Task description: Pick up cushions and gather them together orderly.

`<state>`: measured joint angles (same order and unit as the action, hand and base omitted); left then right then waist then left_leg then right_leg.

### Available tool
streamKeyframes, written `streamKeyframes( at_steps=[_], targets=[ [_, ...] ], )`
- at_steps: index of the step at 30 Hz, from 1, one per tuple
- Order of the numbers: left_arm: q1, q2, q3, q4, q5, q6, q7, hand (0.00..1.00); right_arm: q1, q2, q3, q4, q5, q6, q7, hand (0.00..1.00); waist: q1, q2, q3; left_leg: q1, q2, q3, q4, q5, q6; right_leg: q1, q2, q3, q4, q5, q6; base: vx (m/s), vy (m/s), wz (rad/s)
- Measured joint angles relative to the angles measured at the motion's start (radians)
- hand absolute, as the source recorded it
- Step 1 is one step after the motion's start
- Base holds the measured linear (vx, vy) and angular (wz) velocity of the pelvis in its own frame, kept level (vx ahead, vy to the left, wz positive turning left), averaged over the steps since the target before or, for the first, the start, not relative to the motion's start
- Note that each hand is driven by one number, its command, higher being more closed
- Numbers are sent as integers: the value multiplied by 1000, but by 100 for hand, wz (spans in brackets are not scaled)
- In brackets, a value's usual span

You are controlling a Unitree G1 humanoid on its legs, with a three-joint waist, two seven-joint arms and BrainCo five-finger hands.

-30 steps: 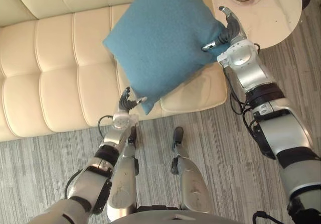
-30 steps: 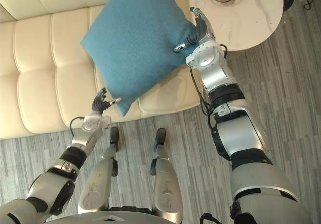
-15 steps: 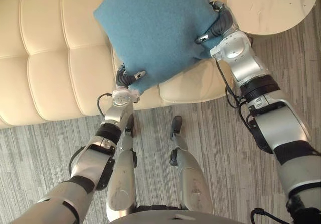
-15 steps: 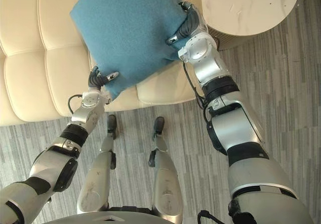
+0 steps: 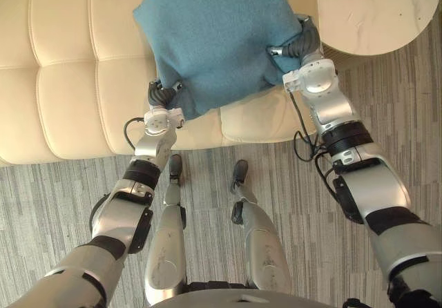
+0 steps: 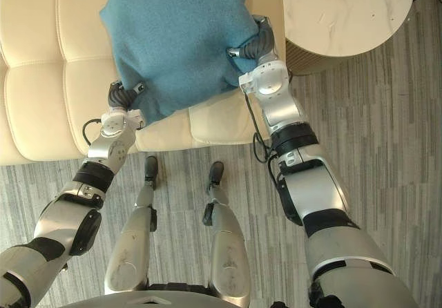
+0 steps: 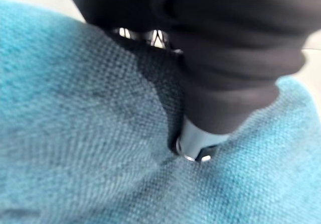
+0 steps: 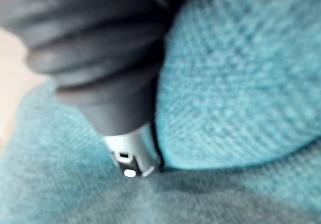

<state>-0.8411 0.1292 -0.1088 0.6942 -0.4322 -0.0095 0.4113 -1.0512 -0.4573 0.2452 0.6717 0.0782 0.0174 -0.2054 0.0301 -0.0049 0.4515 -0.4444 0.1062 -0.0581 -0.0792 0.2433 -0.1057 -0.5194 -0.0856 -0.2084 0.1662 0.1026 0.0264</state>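
cushion (image 5: 214, 39): one, blue, is held up over the sofa seat between the fingers of both hands.
sofa (image 5: 69, 80): one, cream and tufted, is seen under and beyond the fingers.
table (image 5: 373, 14): one, round and pale, is seen near the right fingers, on their outer side.
left hand (image 5: 162, 95): it is raised from below, and the cushion's lower corner is pinched between its curled fingers and thumb.
right hand (image 5: 300, 45): it is reached up to the opposite edge, and its fingers are curled round that edge, with the thumb pressed into the cloth.
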Motion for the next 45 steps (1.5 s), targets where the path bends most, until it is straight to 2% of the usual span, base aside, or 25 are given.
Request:
streamKeyframes(
  at_steps=[2,9,11,16,17,18,20,24,26,29,32,33,35,37,38,39,44,45],
  targets=[
    [13,6,0,-32,0,0,2,100,40,13,-27,-32,8,-2,-1,100,3,0,0,10,0,-1,0,0,0,1,-2,0,20,-12,0,-1,-34,5],
    [159,22,-1,-258,4,0,7,100,354,122,-148,-249,35,4,-17,100,2,0,-1,89,-2,-20,-1,-15,-4,83,-11,-21,45,-52,4,8,-33,11],
    [244,29,-1,-374,22,0,16,100,482,181,-180,-371,34,5,-17,100,0,0,-2,118,-5,-20,0,-25,-2,113,-13,-21,42,-57,8,0,0,0],
    [430,12,4,-568,89,3,18,100,698,298,-207,-551,33,5,-10,100,-5,1,-3,206,-11,-25,0,-38,2,209,-17,-30,35,-74,15,75,-11,6],
    [484,-7,8,-617,119,3,17,100,745,317,-211,-579,33,4,-4,100,-9,0,-20,221,-13,-26,0,-40,0,229,-19,-36,32,-84,19,83,-10,16],
    [550,-32,9,-656,147,3,16,100,799,336,-209,-599,33,2,10,100,-12,2,-78,209,-13,-28,-1,-53,3,222,-19,-43,30,-94,19,97,-9,15],
    [680,-67,9,-745,190,3,-1,100,909,363,-207,-670,16,2,28,100,-11,3,-144,231,-13,-31,-1,-66,0,248,-21,-49,30,-110,22,135,-16,11],
    [859,-95,11,-856,220,3,-11,100,1039,393,-176,-784,-7,0,55,100,-6,6,-221,275,-13,-35,0,-70,-5,295,-23,-58,33,-128,22,99,-25,8],
    [940,-113,11,-918,220,2,-22,100,1097,406,-168,-838,-8,-4,68,100,-5,11,-241,307,-13,-37,0,-80,-9,334,-27,-74,37,-141,25,34,-21,19],
    [1058,-129,12,-987,221,0,-47,100,1167,413,-137,-863,-16,-25,74,100,5,16,-316,335,-12,-40,0,-105,-14,358,-32,-83,61,-167,27,16,-9,10],
    [1106,-141,18,-1021,221,-1,-50,100,1185,413,-124,-895,-38,-25,75,100,13,26,-323,351,-9,-40,19,-121,1,409,-32,-107,57,-183,26,-47,-23,24],
    [1116,-149,19,-1035,220,-1,-50,100,1194,413,-119,-929,-38,-25,75,100,19,28,-325,318,-9,-38,76,-147,11,420,-37,-131,59,-187,25,-85,5,56],
    [1121,-150,20,-1038,220,-4,-50,100,1194,412,-117,-944,-37,-40,75,100,23,34,-339,274,2,-10,129,-170,35,419,-40,-162,58,-189,23,-66,3,60],
    [1118,-151,20,-1038,216,-9,-51,100,1190,411,-119,-944,-36,-44,73,100,23,37,-355,246,23,77,127,-202,84,423,-50,-211,49,-169,24,-4,-3,76],
    [1114,-152,19,-1036,208,-13,-51,100,1182,410,-124,-943,-36,-44,72,100,19,40,-357,234,37,141,129,-227,121,438,-67,-250,27,-154,23,7,86,81],
    [1106,-156,19,-1033,197,-13,-51,100,1166,407,-134,-933,-37,-44,71,100,16,44,-360,234,56,204,130,-238,127,451,-79,-287,11,-146,24,6,84,79],
    [1059,-171,14,-978,198,-18,-49,100,1113,388,-163,-907,-36,-44,63,100,-2,62,-374,214,69,360,129,-230,111,491,-122,-371,-23,-120,63,18,131,66],
    [1031,-170,7,-949,198,-21,-47,100,1084,384,-178,-872,-36,-45,61,100,-6,65,-376,218,60,387,122,-190,78,514,-134,-386,-48,-104,83,22,152,35]
  ],
)
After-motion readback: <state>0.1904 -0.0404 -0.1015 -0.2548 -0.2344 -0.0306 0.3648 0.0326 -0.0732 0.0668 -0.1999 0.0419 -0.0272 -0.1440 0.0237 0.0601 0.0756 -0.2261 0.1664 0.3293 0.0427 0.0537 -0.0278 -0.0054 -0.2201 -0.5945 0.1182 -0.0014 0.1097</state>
